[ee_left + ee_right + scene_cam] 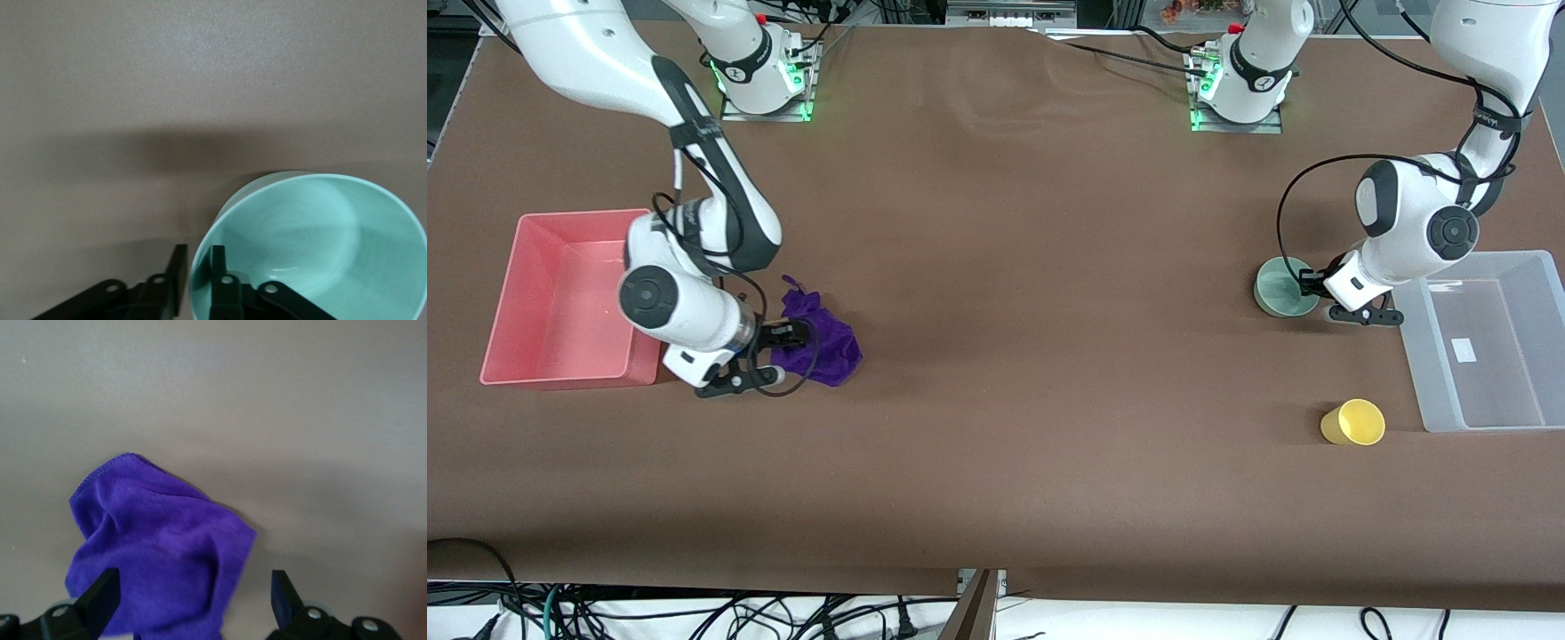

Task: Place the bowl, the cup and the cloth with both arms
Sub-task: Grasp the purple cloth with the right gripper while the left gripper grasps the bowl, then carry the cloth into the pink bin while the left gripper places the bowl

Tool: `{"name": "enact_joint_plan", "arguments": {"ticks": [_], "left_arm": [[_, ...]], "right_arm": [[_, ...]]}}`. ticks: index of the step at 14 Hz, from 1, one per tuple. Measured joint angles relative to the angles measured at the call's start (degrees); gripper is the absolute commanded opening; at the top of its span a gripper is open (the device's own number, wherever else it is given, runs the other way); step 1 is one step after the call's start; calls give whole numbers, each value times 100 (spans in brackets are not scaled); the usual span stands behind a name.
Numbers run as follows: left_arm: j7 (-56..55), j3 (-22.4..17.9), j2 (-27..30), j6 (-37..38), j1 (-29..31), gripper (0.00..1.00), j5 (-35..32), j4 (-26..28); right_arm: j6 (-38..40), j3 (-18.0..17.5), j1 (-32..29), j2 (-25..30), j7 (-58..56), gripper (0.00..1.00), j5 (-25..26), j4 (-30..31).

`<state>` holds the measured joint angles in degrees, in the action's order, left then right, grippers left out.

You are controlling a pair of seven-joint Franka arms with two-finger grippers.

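We see the left gripper (195, 270) closing on the bowl's (1282, 286) rim; our right gripper (193, 597) straddles the cloth (824, 341), spread wide.

Brown table (1014, 267) carries: red bin (560, 298), purple cloth (823, 342), green bowl (1282, 286), yellow cup (1353, 422), clear bin (1485, 338).

Deep purple soft fabric cloth (157, 550), stitched hem showing, bunched in folds, lying on the plain brown table surface (300, 420). Right arm's black two-finger gripper (193, 593) hanging over it, fingers (103, 590) standing wide apart, one over the cloth's edge, the other over bare table.
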<state>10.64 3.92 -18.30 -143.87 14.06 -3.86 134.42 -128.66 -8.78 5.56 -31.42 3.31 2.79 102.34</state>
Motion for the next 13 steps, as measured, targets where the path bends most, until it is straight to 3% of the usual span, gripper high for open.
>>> {"name": "enact_joint_plan", "arguments": {"ticks": [3,4,6,7,10,13], "left_arm": [[18,35,146,93,0,0,0,-160],[19,39,269,289,0,0,0,-276],[117,41,564,1264,3,0,0,-755],[254,39,692,1910,10,0,0,-1123],[919,7,859,3482,205,0,-10,-2404],[2123,-38,633,3696,889,0,-36,-3108]], "right_arm": [[-139,-41,8,-62,91,100,0,249],[-232,-42,8,-61,92,94,0,363],[-568,-42,8,-61,95,24,-1,646],[-699,-42,7,-61,94,0,-1,769],[-803,-42,7,-58,94,0,-1,882],[-616,-41,1,-16,81,0,0,672]]}}
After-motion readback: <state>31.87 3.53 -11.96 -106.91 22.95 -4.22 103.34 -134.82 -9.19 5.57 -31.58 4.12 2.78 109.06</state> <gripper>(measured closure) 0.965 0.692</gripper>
